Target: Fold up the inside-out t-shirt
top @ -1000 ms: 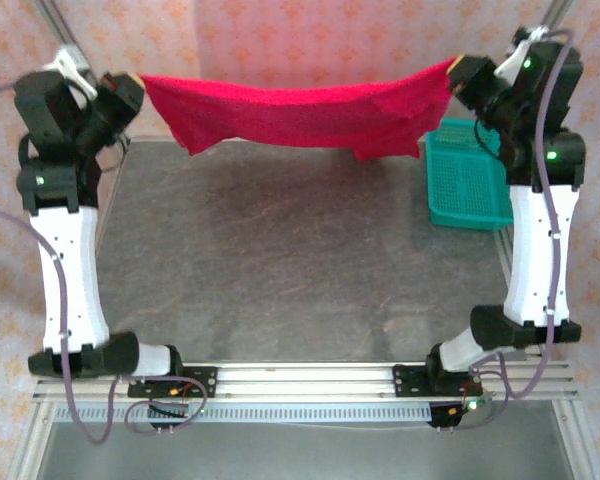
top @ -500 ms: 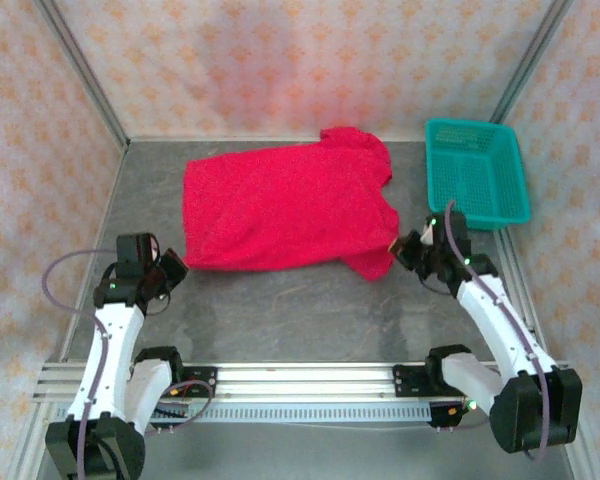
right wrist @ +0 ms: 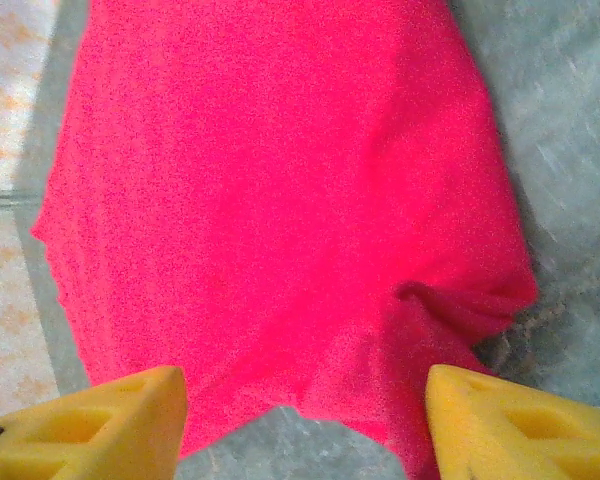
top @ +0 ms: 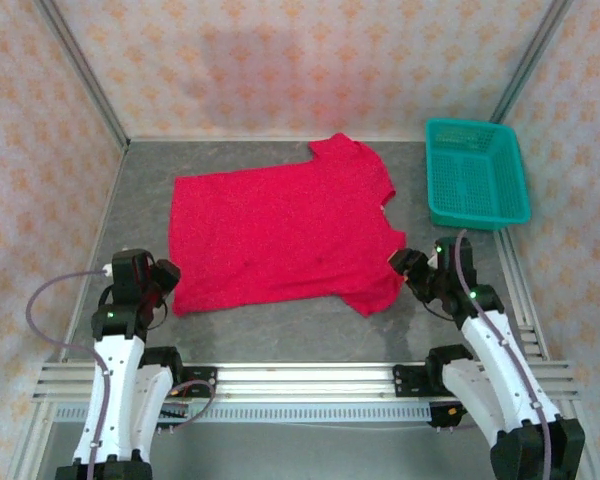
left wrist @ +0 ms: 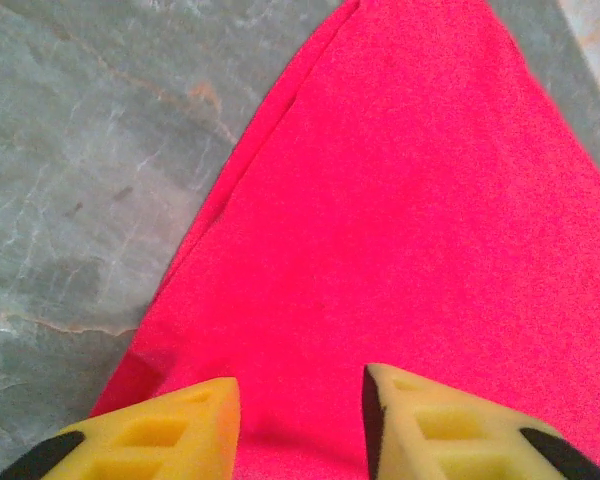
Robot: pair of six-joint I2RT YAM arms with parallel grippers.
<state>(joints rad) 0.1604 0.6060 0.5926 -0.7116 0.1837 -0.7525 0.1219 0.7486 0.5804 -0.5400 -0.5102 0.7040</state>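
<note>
The inside-out t-shirt (top: 280,235) lies spread flat on the grey surface (top: 280,335) in the middle of the overhead frame, its hem toward the left and its collar toward the right, facing the teal basket (top: 475,180) that sits apart from it in the upper right corner. One short sleeve points to the top of the frame and the other to the lower right. The cloth is mostly smooth, with a few soft creases near the lower sleeve. The left claw (top: 166,277) hangs low at the shirt's lower left corner. In the left wrist view its two yellow fingers (left wrist: 170,428) stand apart at the bottom of the frame, with red cloth lying under the gap and nothing pinched between them. The hem corner runs off to the left beside the bare stone-patterned surface. The right claw (top: 405,265) sits at the lower right of the shirt, just beside the lower sleeve. In the right wrist view its fingers (right wrist: 105,420) are spread wide at the two bottom corners of the frame. The sleeve edge lies slack between them on the surface, slightly rumpled on the right side, gripped by neither finger.
</note>
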